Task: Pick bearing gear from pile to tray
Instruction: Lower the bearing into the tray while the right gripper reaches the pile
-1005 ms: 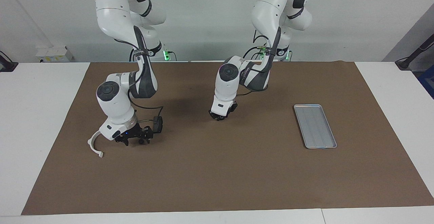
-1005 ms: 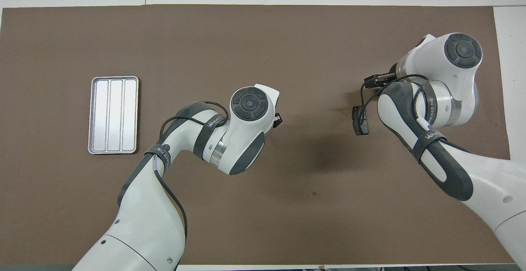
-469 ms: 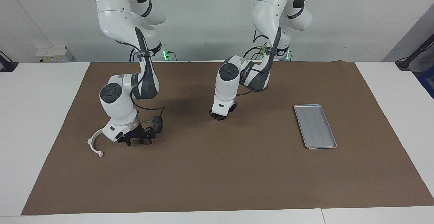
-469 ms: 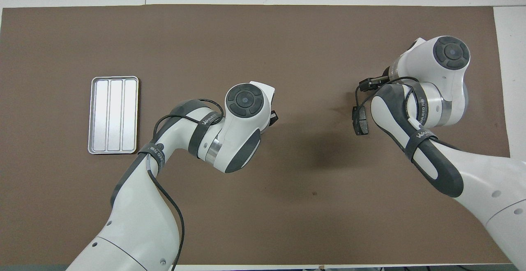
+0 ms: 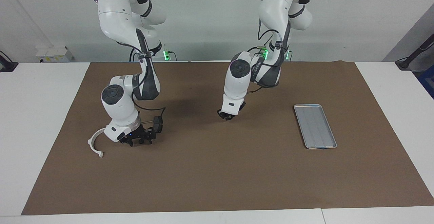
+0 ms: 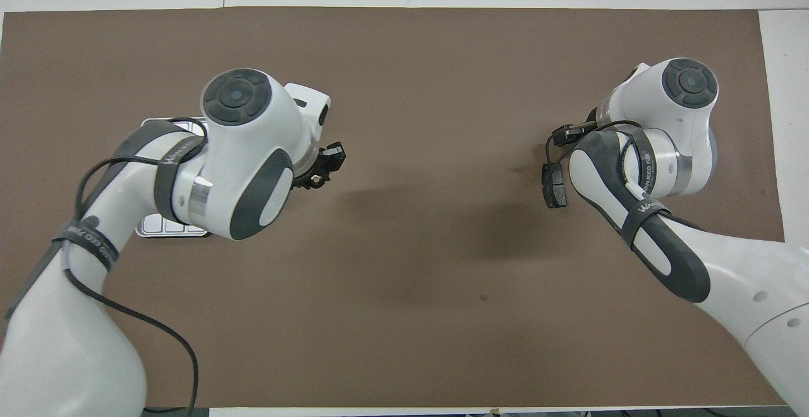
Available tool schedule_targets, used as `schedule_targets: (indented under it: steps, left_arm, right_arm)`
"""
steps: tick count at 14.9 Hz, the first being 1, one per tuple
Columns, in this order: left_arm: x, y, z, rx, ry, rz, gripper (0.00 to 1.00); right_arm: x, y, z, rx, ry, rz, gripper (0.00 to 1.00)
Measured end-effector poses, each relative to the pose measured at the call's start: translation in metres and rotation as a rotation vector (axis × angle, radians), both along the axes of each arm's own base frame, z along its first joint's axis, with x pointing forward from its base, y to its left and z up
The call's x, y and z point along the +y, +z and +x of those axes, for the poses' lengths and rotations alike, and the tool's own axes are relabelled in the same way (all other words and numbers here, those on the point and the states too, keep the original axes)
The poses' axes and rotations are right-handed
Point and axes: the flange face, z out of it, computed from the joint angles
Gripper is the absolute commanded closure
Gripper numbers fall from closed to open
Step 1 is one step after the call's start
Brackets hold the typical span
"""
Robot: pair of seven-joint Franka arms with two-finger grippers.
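Note:
The white half-ring bracket (image 5: 93, 145) of the pile lies on the brown mat at the right arm's end. My right gripper (image 5: 138, 140) hangs low beside it, over small dark parts that I cannot make out. It is partly hidden under its own wrist in the overhead view. My left gripper (image 5: 228, 116) is up in the air over the mat, between the table's middle and the tray (image 5: 315, 126). In the overhead view the left gripper (image 6: 321, 169) is shut on a small black toothed ring, the bearing gear (image 6: 312, 181). The left arm covers most of the tray (image 6: 165, 228) there.
A small black box (image 5: 157, 123) on a cable hangs beside the right wrist and shows in the overhead view (image 6: 554, 187). The brown mat (image 5: 217, 176) covers most of the white table.
My left arm has lifted and swung toward the tray's end of the table, carrying the small black ring. My right gripper has sunk slightly and stayed over the pile.

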Motion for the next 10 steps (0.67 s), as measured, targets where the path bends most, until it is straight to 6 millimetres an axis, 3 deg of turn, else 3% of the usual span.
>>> schedule_targets:
  steps: [2, 3, 6, 8, 9, 10]
  left_arm:
    - [0.053, 0.001, 0.005, 0.017, -0.056, -0.007, 1.0]
    - [0.075, -0.001, 0.007, 0.028, -0.085, -0.011, 1.0]
    - [0.138, -0.008, 0.018, 0.054, -0.163, -0.029, 1.0]
    - [0.173, -0.01, 0.023, 0.054, -0.21, -0.044, 1.0]
    - [0.187, -0.012, 0.024, 0.054, -0.227, -0.049, 1.0]
    - [0.198, -0.016, 0.024, 0.048, -0.243, -0.054, 1.0]
  right_arm:
    - [0.0, -0.001, -0.001, 0.013, 0.0, -0.001, 0.2]
    - [0.0, -0.002, -0.002, 0.017, 0.0, -0.001, 0.27]
    - [0.0, -0.001, -0.002, 0.018, 0.0, -0.001, 0.61]
    - [0.0, 0.003, -0.001, 0.012, 0.0, -0.001, 0.93]
    - [0.0, 0.004, -0.001, 0.011, 0.0, -0.001, 1.0]
    - [0.0, 0.005, -0.001, 0.009, 0.0, -0.001, 1.0]
